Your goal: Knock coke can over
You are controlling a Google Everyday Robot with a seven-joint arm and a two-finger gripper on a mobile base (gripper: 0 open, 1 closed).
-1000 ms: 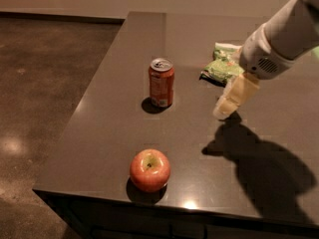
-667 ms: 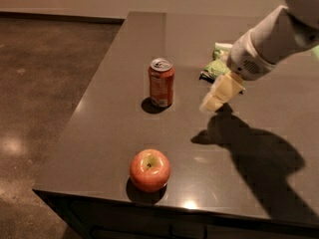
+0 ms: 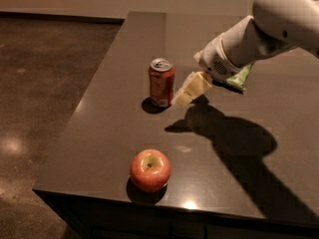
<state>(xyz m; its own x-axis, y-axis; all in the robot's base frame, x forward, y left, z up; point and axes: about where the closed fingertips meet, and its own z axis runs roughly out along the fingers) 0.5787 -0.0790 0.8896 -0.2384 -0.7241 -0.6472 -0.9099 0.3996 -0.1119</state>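
A red-yellow apple (image 3: 150,170) sits at 7 o'clock on the dark surface (image 3: 109,128). A green bag (image 3: 238,79) lies at 2 o'clock, half hidden, just behind the tool (image 3: 192,88) hovering near the centre.

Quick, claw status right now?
Claw: fully open; it hangs low beside the upright coke can, on its right in view.

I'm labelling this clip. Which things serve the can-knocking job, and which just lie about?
Job: coke can, upright on the table; gripper, close beside it.
Lying about: apple near the front edge; green chip bag, partly behind the arm.
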